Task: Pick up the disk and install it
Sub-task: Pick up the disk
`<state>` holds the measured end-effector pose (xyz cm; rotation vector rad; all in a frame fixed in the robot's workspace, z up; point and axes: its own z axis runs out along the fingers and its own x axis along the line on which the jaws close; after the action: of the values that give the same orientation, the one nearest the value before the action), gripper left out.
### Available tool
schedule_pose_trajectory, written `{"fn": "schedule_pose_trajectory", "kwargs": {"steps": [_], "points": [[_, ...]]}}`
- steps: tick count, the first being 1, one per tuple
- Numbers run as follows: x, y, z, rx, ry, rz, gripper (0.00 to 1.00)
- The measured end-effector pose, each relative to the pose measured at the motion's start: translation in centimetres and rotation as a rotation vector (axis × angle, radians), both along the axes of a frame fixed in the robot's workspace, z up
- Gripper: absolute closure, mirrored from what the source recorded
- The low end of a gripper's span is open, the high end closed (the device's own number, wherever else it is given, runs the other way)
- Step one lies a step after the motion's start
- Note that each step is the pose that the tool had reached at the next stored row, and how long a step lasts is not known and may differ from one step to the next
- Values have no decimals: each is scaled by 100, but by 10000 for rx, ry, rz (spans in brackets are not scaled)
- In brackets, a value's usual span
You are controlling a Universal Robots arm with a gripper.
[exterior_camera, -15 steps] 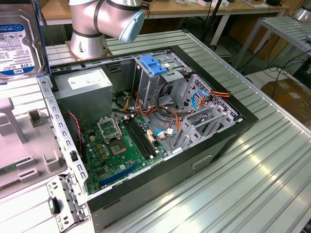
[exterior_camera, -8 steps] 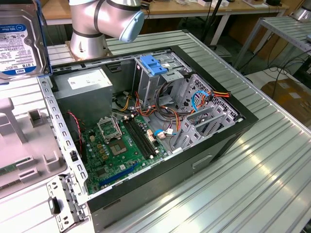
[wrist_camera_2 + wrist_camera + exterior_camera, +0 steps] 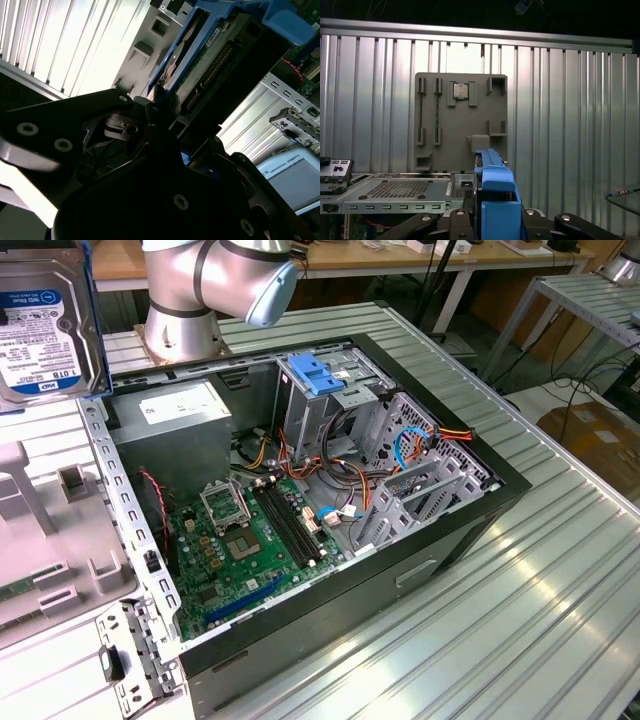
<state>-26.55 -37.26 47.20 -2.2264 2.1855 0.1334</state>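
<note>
- The black claw [image 3: 497, 221] grips the flat silver metal disk with blue side rails [image 3: 45, 325].
- The disk hangs beside the open black computer box [image 3: 420, 570].
- Best to hold it firm and level.

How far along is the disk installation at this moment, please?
Pickup looks done: the pincer grips the disk by its blue-railed edge in both wrist views, and the exterior view shows it lifted clear of the grey holder. In hand: the disk is held at the exterior view's left of the open computer case. Left: installation; the disk is not yet in the blue-latched drive cage.
</note>
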Motion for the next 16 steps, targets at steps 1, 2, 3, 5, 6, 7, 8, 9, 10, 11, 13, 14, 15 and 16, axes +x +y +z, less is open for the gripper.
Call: {"fn": "schedule_pose_trajectory", "kwargs": {"steps": [1, 2, 3, 5, 6, 7, 8, 9, 10, 11, 13, 14, 15, 16], "points": [[6, 0, 0, 0, 0, -1, 64], [15, -1, 0, 0, 0, 0, 64], [21, -2, 0, 0, 0, -1, 64], [31, -4, 0, 0, 0, -1, 64], [36, -6, 0, 0, 0, -1, 64], [44, -9, 0, 0, 0, -1, 64], [49, -11, 0, 0, 0, -1, 64], [58, -17, 0, 0, 0, -1, 64], [66, -22, 0, 0, 0, -1, 64], [73, -29, 0, 0, 0, -1, 64], [87, -47, 0, 0, 0, 0, 64], [92, -53, 0, 0, 1, -1, 64], [101, -62, 0, 0, 1, 0, 64], [104, -68, 0, 0, 0, 0, 64]]}}
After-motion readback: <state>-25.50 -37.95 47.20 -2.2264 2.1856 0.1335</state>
